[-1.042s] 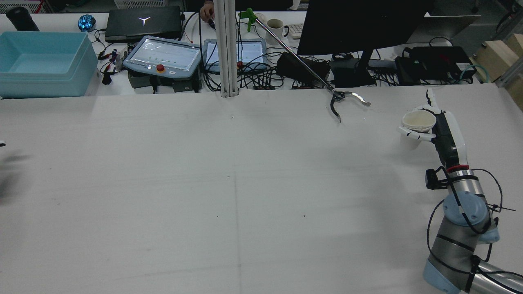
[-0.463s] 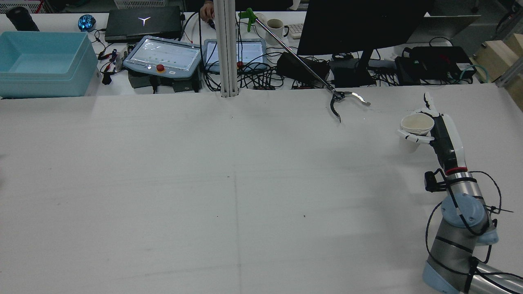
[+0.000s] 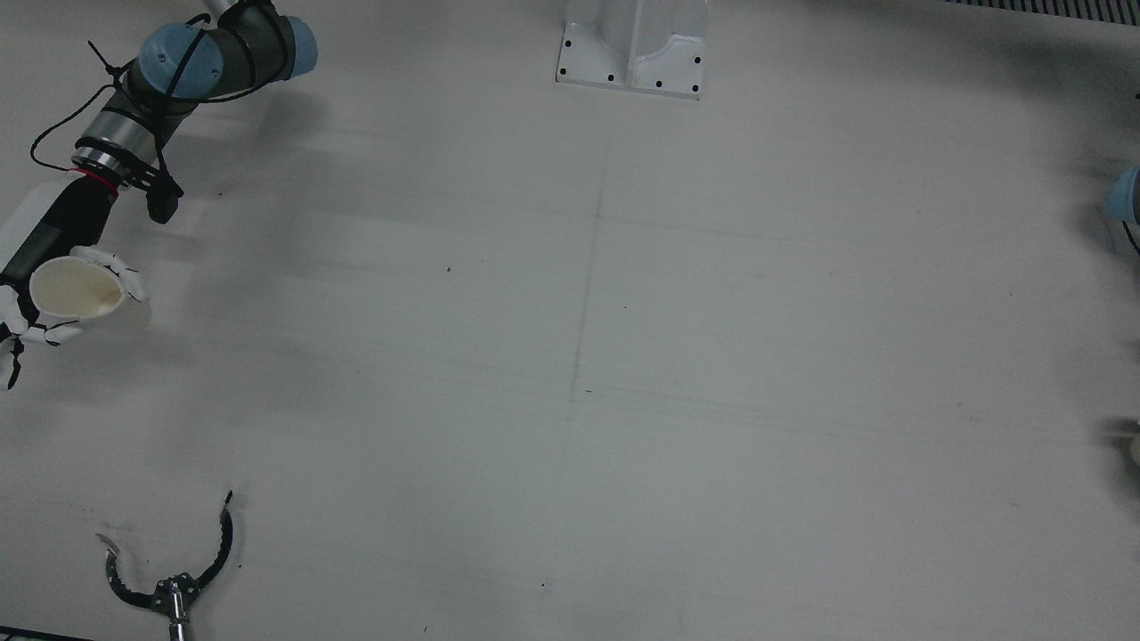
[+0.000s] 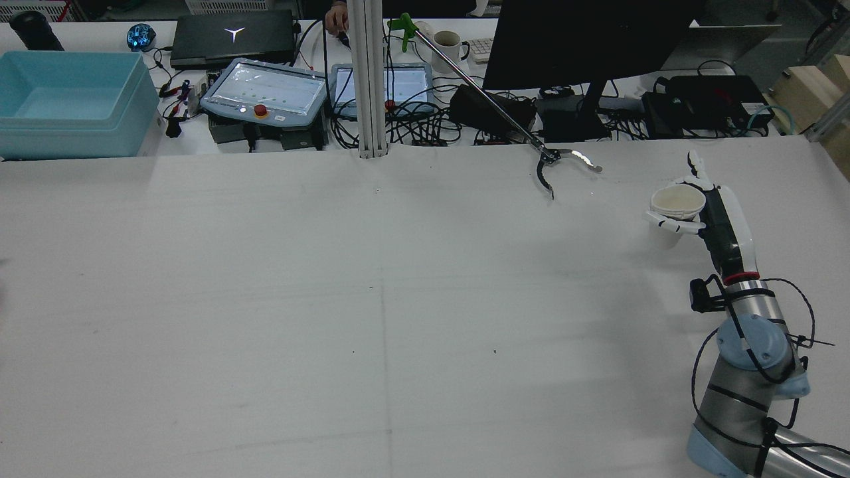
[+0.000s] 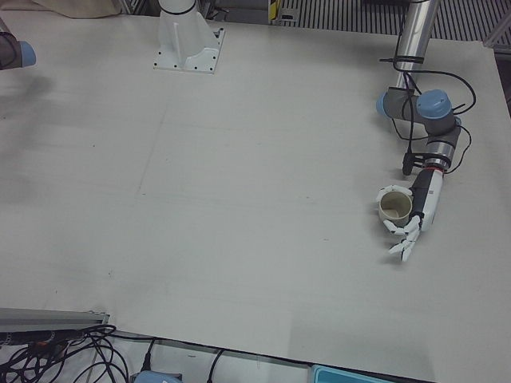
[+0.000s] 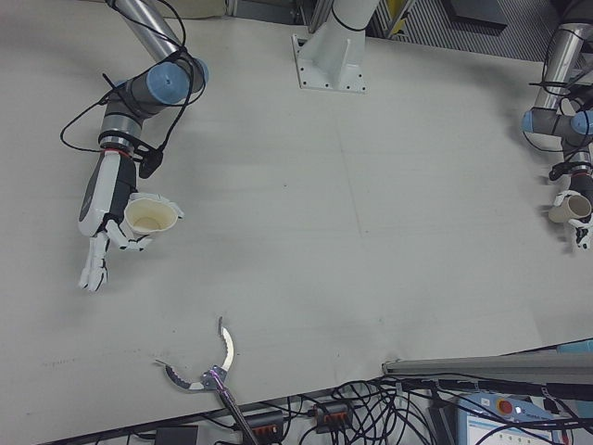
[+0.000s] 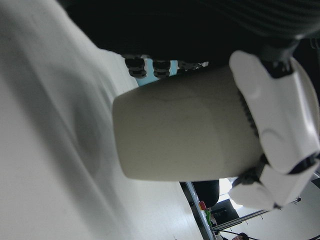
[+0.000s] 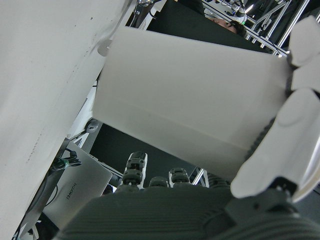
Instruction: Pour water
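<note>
The right hand (image 4: 697,206) was wrapped around a paper cup (image 4: 677,199), held upright just above the tabletop (image 4: 398,299). The left hand (image 5: 411,219), well apart on the other side, was closed on a second cup (image 5: 395,206), also upright. To pour well, the two cups would have to be brought close over the middle, one steady while the other tipped slowly, rim over rim (whether either held water could not be told). A reacher tool (image 4: 554,166) lay near the right hand's far side; nothing stood between the hands.

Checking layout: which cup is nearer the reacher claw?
The cup in the right hand; the other cup in the left hand sits across the table.
</note>
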Robot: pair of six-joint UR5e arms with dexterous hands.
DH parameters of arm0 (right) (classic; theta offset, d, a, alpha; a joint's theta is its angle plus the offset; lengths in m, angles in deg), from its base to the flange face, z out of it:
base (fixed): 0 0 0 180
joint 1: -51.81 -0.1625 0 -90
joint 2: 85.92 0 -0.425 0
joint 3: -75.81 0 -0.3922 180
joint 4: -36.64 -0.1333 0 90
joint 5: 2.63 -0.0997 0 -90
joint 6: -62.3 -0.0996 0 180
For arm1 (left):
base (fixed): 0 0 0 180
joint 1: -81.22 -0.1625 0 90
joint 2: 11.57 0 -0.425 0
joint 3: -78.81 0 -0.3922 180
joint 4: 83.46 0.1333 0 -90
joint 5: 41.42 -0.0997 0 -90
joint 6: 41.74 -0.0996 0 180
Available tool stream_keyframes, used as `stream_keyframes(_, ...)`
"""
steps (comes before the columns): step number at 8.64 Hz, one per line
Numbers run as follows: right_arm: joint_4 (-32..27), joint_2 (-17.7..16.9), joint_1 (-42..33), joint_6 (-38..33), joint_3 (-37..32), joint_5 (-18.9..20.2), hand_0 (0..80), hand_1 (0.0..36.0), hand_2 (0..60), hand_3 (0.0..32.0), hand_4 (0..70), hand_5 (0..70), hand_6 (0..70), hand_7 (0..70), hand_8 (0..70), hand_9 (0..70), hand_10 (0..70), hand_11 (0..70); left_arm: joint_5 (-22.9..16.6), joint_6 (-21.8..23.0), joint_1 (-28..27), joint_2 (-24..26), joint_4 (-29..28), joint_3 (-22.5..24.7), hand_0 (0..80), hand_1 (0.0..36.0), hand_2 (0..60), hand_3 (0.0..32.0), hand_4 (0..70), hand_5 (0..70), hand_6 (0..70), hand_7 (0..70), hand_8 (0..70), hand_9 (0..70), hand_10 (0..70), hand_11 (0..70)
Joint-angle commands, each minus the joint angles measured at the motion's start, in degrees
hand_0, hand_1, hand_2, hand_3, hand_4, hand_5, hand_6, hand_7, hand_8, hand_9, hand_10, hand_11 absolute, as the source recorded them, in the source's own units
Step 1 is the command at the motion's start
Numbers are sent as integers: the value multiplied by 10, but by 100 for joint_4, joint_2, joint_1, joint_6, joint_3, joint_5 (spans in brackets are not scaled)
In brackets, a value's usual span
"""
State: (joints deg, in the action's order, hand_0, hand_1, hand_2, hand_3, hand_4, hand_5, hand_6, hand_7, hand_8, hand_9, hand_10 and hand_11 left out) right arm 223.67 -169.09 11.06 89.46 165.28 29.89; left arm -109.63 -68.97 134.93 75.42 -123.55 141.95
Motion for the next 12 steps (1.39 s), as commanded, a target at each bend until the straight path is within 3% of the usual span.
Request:
stream_keyframes(1, 0, 3, 5, 0, 0, 0, 434, 141, 408, 0, 540, 586, 49, 37, 0, 0, 89, 130, 186, -28, -246, 3, -60, -100, 404, 178, 511, 0, 275, 586, 104, 185, 36, 82, 48, 76)
stream_keyframes(4, 9, 3, 5, -9, 9, 9, 436, 141, 397, 0, 521, 581, 46, 34, 0, 0, 86, 124, 168, -27, -255, -24, -87, -100, 404, 173, 492, 0, 276, 582, 104, 183, 33, 77, 47, 73)
stream_keyframes(5, 9, 3, 5, -9, 9, 9, 437, 142, 396, 0, 520, 580, 46, 33, 0, 0, 86, 124, 151, 16, -264, -41, -148, -100, 434, 169, 376, 0, 226, 413, 83, 146, 7, 26, 38, 64)
stream_keyframes(6, 9, 3, 14, -9, 9, 9, 438, 142, 394, 0, 516, 581, 47, 37, 0, 0, 86, 125, 159, 34, -256, -50, -166, -100, 463, 163, 178, 0, 87, 109, 35, 56, 0, 0, 24, 48)
stream_keyframes(7, 9, 3, 14, -9, 9, 9, 440, 143, 394, 0, 516, 583, 48, 39, 0, 0, 87, 127, 159, 43, -255, -59, -166, -100, 465, 156, 77, 58, 0, 31, 0, 0, 0, 0, 7, 25)
stream_keyframes(8, 9, 3, 14, -9, 9, 17, 440, 142, 392, 0, 514, 585, 48, 41, 0, 0, 86, 126, 159, 43, -255, -59, -166, -100, 468, 158, 61, 102, 0, 6, 0, 0, 0, 0, 6, 25)
stream_keyframes(10, 9, 3, 14, -9, 9, 17, 442, 142, 389, 0, 512, 586, 50, 42, 0, 0, 87, 126, 168, 52, -255, -225, -192, -100, 474, 167, 44, 150, 0, 0, 0, 0, 0, 0, 8, 29)
stream_keyframes(12, 0, 12, 14, -17, 9, 17, 443, 142, 388, 0, 513, 589, 51, 47, 0, 0, 87, 128, 168, 374, -229, -392, -201, -31, 473, 161, 40, 154, 0, 0, 0, 0, 0, 0, 7, 27)
